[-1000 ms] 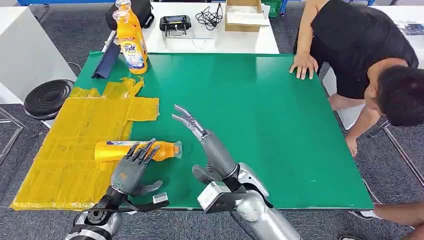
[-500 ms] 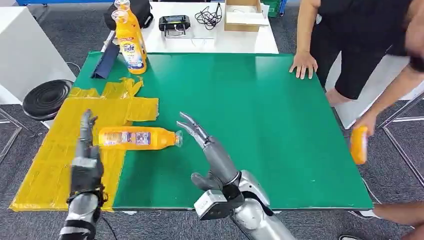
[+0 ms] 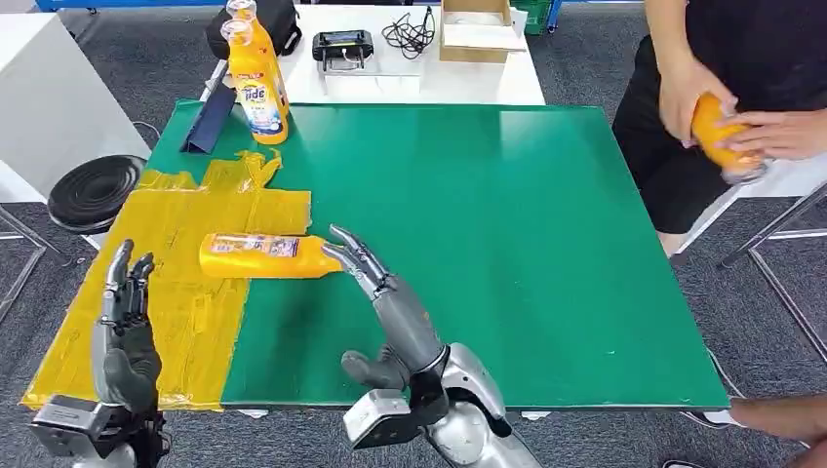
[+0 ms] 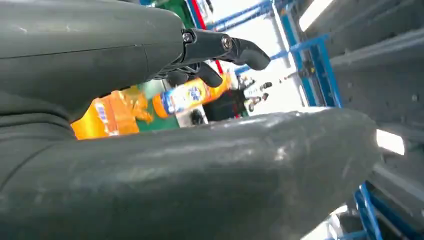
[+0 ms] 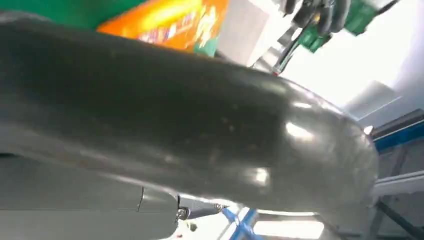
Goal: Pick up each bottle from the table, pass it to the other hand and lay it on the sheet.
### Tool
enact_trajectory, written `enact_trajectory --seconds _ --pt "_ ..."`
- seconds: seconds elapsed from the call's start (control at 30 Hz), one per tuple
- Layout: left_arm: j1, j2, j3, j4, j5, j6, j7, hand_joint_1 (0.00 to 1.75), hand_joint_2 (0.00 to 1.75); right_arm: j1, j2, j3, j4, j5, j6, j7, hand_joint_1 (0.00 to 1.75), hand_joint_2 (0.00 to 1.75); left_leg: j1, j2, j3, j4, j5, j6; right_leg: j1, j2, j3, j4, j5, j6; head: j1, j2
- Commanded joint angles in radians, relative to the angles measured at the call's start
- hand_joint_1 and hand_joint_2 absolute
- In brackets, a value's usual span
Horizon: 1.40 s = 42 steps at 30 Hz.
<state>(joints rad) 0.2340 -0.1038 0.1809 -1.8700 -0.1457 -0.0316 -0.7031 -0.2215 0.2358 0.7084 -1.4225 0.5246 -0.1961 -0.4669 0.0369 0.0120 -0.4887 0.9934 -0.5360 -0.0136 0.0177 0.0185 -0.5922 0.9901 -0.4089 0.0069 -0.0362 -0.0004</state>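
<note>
- Head cam sits high on the robot, looking forward and down across the whole green table (image 3: pixel 546 244), with the yellow sheet (image 3: pixel 166 263) at the left and both arms coming in from the bottom edge.
- Left wrist cam is jammed right behind the left hand (image 4: pixel 150 100), picture turned on its side, peeking past dark fingers (image 4: pixel 240 47) at an orange bottle (image 4: pixel 187 95) far off. Probably the standing bottle (image 3: pixel 255 83) at the table's far corner, hard to say.
- Right wrist cam is just as close behind the right hand (image 5: pixel 190 130), also rotated, catching a sliver of green table and the lying bottle (image 5: pixel 170 22), which the head cam shares (image 3: pixel 258 255).
</note>
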Motion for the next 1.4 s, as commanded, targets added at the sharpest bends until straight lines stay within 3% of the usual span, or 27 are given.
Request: enact_trajectory --seconds 0.03,0.27,0.3,0.63,1.07,1.13,1.4 --pt "0.012 -0.014 -0.024 0.021 -0.004 -0.016 0.005 0.0 0.0 -0.019 -0.011 -0.018 0.054 0.006 -0.026 0.021 0.0 0.0 -0.003 -0.002 0.007 -0.005 0.0 0.003 -0.003 -0.002 0.005 -0.002 -0.001 0.002 0.0 0.0" --pt "0.026 -0.023 0.006 0.027 0.006 -0.068 0.005 0.0 0.0 -0.014 -0.011 -0.025 0.064 0.007 -0.026 0.02 0.0 0.0 -0.003 -0.002 0.006 -0.005 0.001 0.003 -0.003 -0.003 0.005 -0.002 -0.001 0.002 0.0 0.0" --pt "0.024 -0.027 0.003 0.029 0.005 -0.077 0.005 0.0 0.0 -0.015 -0.013 -0.026 0.067 0.003 -0.019 0.029 0.0 1.75 -0.002 -0.001 0.004 -0.003 0.0 0.002 -0.002 -0.002 0.003 -0.001 -0.001 0.002 0.0 0.0" --pt "-0.067 -0.045 -0.101 0.139 -0.056 -0.034 0.005 0.0 0.0 -0.022 -0.122 -0.058 0.123 0.018 0.043 0.09 0.0 1.75 -0.002 -0.005 0.004 -0.003 0.001 0.002 -0.002 -0.005 0.004 -0.002 0.0 0.002 0.0 0.0" --pt "-0.054 -0.047 -0.108 0.123 -0.049 -0.021 0.011 0.0 0.0 -0.067 -0.184 -0.046 0.177 0.065 0.097 0.158 0.0 1.75 -0.003 -0.004 0.005 -0.004 0.001 0.003 -0.003 -0.004 0.004 -0.002 0.0 0.002 0.0 0.0" --pt "-0.042 -0.05 -0.103 0.119 -0.049 -0.014 0.011 0.0 0.0 -0.063 -0.219 -0.048 0.174 0.062 0.107 0.156 0.0 1.75 -0.004 -0.003 0.006 -0.005 0.001 0.003 -0.003 -0.004 0.005 -0.003 0.0 0.003 0.0 0.0" --pt "0.027 -0.064 -0.067 0.06 -0.029 0.027 0.005 0.0 0.0 0.13 -0.443 -0.1 -0.109 0.061 0.147 0.153 0.0 1.75 -0.005 -0.007 0.006 -0.004 0.0 0.004 -0.004 -0.008 0.006 -0.002 -0.003 0.003 0.0 0.0"
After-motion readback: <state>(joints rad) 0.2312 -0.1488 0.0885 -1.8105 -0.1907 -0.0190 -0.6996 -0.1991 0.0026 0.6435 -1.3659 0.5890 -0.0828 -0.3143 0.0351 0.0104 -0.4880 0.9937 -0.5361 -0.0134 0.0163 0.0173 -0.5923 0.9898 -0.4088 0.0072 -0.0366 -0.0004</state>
